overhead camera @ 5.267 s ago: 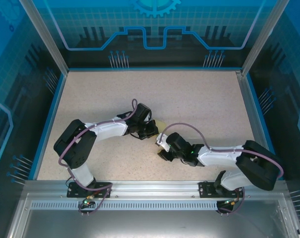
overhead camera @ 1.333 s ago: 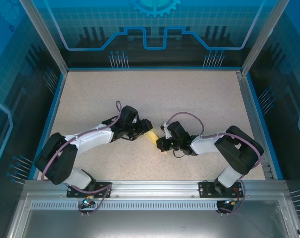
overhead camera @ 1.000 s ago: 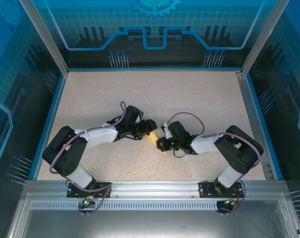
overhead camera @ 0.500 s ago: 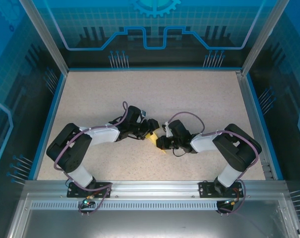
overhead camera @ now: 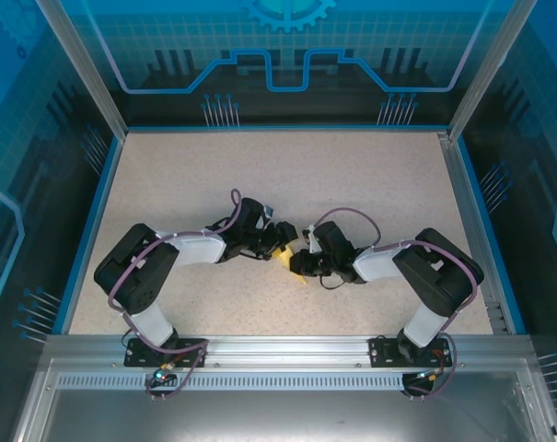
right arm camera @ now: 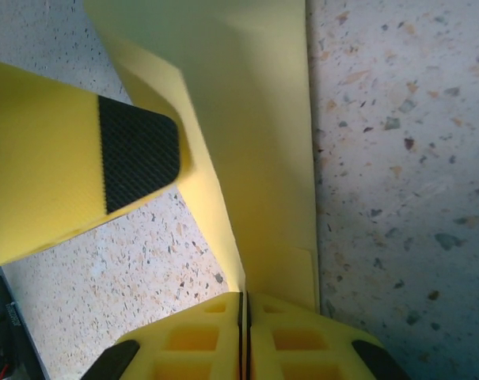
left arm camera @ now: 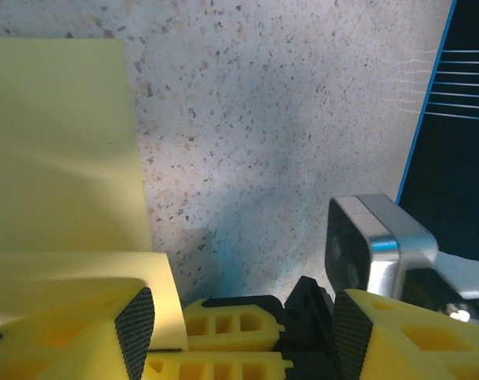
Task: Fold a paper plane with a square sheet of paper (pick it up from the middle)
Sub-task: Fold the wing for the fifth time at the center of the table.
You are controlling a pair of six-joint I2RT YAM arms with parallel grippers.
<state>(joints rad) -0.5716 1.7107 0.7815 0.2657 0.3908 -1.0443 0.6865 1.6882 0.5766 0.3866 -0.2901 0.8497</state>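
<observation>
The pale-yellow sheet of paper is folded along a crease and sits mid-table between the two grippers, which hide most of it from above. My right gripper is shut on the crease at the paper's near end, its yellow fingers pressed together. My left gripper stands open. Between its two black pads lie the right gripper's closed fingers and a flap of the paper. One left finger rests against the paper's raised side.
The speckled table has a raised blue rim and glass walls along the back and sides. A silver and black block of the right wrist sits close to my left gripper's right finger. Both arms' cables arch above the wrists.
My left gripper has opened, its jaws now straddling the right fingers and the paper. The right gripper has closed on the paper.
</observation>
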